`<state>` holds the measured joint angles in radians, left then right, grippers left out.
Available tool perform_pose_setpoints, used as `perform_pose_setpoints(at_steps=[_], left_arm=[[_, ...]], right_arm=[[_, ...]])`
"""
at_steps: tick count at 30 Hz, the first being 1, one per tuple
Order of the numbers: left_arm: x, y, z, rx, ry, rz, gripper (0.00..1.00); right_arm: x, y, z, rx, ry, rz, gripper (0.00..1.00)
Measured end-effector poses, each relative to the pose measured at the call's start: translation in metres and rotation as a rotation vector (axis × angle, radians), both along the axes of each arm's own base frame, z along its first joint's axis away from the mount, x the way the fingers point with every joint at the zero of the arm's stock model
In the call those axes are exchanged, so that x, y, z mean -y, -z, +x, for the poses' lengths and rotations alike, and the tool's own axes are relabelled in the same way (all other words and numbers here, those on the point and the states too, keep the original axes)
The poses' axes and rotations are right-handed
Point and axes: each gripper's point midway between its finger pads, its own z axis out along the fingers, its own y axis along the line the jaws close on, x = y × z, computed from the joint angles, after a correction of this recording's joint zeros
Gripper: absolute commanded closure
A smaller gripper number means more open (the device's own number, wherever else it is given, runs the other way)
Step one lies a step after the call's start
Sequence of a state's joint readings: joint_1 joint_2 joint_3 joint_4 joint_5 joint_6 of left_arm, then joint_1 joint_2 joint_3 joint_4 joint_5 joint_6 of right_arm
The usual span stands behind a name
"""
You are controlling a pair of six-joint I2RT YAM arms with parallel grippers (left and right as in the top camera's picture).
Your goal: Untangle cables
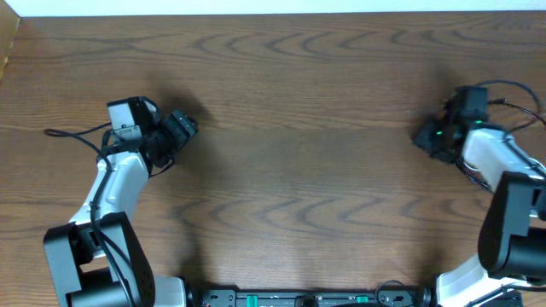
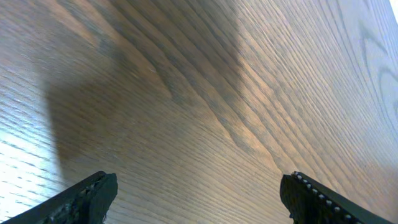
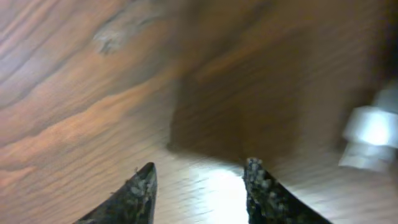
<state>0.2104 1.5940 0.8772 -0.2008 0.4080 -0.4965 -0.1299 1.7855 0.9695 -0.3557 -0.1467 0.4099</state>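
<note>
Left fingers (image 2: 93,196) wide, empty; right fingers (image 3: 140,190) part open, nothing between. Cables visible on table (image 1: 299,128) by right arm; blurred white lump (image 3: 372,134) near right fingers, maybe plug. Reach cables before closing; pull gently.

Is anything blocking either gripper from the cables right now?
Nothing visible blocks them, but the cables lie by the right arm: only bare table lies under the left fingers and right fingers. A blurred white object sits off to the right fingers' side; cannot tell what.
</note>
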Motion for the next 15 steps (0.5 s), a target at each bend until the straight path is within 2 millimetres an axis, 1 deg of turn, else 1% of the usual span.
perform_pose_setpoints(at_steps=[2, 6, 7, 8, 10, 12, 13, 15], left_arm=[[0.005, 0.0, 0.0, 0.0, 0.013, 0.0, 0.07], [0.015, 0.0, 0.001, 0.0, 0.038, 0.0, 0.06], [0.017, 0.0, 0.001, 0.0, 0.044, 0.0, 0.06], [0.019, 0.0, 0.001, 0.0, 0.05, 0.0, 0.06], [0.023, 0.0, 0.001, 0.0, 0.059, -0.001, 0.06], [0.026, 0.0, 0.001, 0.002, 0.068, 0.0, 0.05], [0.027, 0.0, 0.001, 0.003, 0.071, 0.0, 0.06], [0.03, 0.0, 0.001, 0.003, 0.077, 0.0, 0.06]], right_arm=[[-0.014, 0.003, 0.004, 0.038, -0.038, -0.007, 0.49], [-0.041, 0.001, 0.012, 0.138, -0.111, -0.016, 0.4], [-0.046, 0.002, 0.012, 0.158, -0.125, -0.02, 0.4], [-0.051, 0.001, 0.013, 0.173, -0.139, -0.024, 0.37], [-0.058, 0.001, 0.012, 0.186, -0.157, -0.027, 0.27], [-0.061, -0.001, 0.013, 0.195, -0.166, -0.024, 0.18], [-0.062, -0.001, 0.014, 0.199, -0.168, -0.025, 0.15], [-0.062, -0.002, 0.014, 0.204, -0.177, -0.027, 0.13]])
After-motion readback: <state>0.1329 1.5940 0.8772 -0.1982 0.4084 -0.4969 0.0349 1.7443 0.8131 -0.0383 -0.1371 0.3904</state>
